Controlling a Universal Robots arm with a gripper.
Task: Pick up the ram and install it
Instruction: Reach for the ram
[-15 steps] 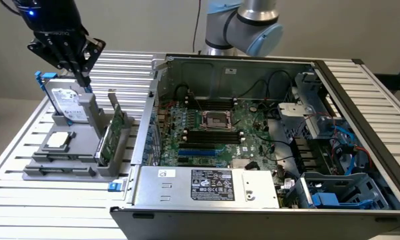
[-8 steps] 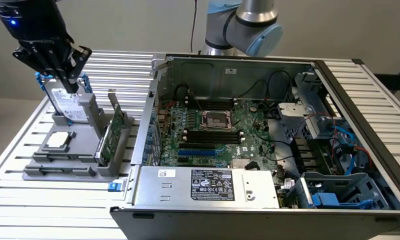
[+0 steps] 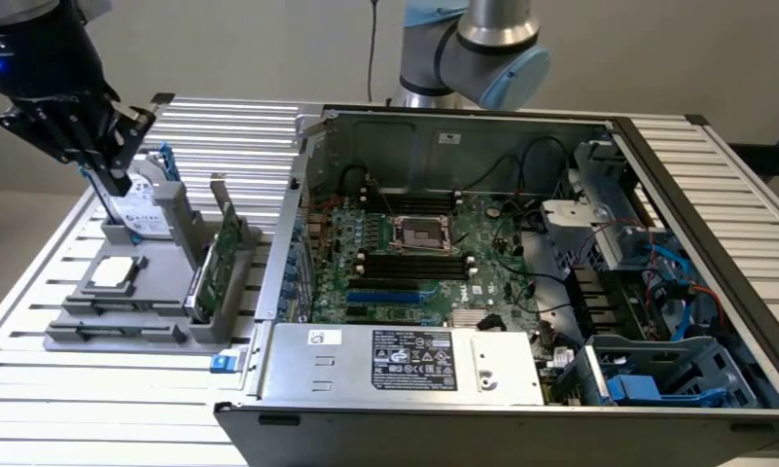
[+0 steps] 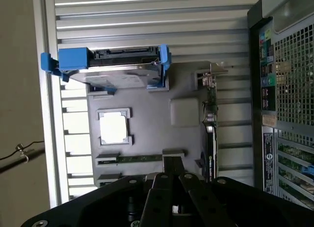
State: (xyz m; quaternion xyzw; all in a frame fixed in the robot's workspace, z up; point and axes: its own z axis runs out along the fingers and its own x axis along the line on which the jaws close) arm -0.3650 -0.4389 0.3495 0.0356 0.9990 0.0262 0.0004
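Above the nearer part of the grey holder tray (image 3: pixel 149 297), the fingers (image 3: pixel 106 173) are pressed together with nothing gripped between them, well short of the blue-railed hard drive (image 3: pixel 145 209) that stands on edge in the tray's far slot. Toward the tray's near end, past the square processor (image 3: pixel 114 274) lying flat at its middle, the ram (image 4: pixel 140 159) sits on edge in a narrow slot, untouched and well below the fingers. Along the tray's side facing the open computer case (image 3: pixel 403 365), a green expansion card (image 3: pixel 221 258) stands upright. Tray and case rest side by side on the slatted metal desk (image 3: pixel 52 384); the case's motherboard (image 3: pixel 422 263) lies exposed.
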